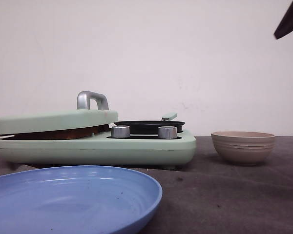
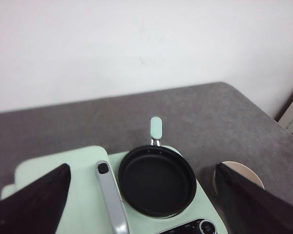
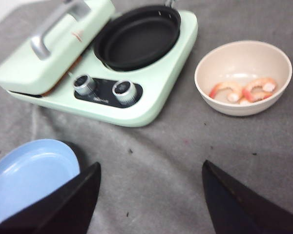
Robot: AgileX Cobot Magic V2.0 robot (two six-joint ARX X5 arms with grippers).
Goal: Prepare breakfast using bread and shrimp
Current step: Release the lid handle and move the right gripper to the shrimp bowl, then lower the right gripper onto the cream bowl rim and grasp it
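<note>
Looking forward over the table, I see one mint-green breakfast maker (image 1: 95, 141) with its press lid (image 1: 56, 121) nearly down on a brown edge, which may be the bread (image 1: 58, 133); I cannot count slices. One black pan (image 1: 149, 126) sits behind two silver knobs (image 1: 120, 131). A blue plate (image 1: 73, 197) holds nothing; a beige bowl (image 1: 242, 146) stands apart.

From my left wrist, my left gripper (image 2: 141, 204) hangs spread wide above the lid handle (image 2: 111, 197) and the bare pan (image 2: 157, 180).

From my right wrist, my right gripper (image 3: 151, 195) is spread over gray cloth, touching nothing. The bowl (image 3: 242, 77) holds at least three shrimp (image 3: 244, 90); the bread edge lies well apart under the lid (image 3: 53, 46).
</note>
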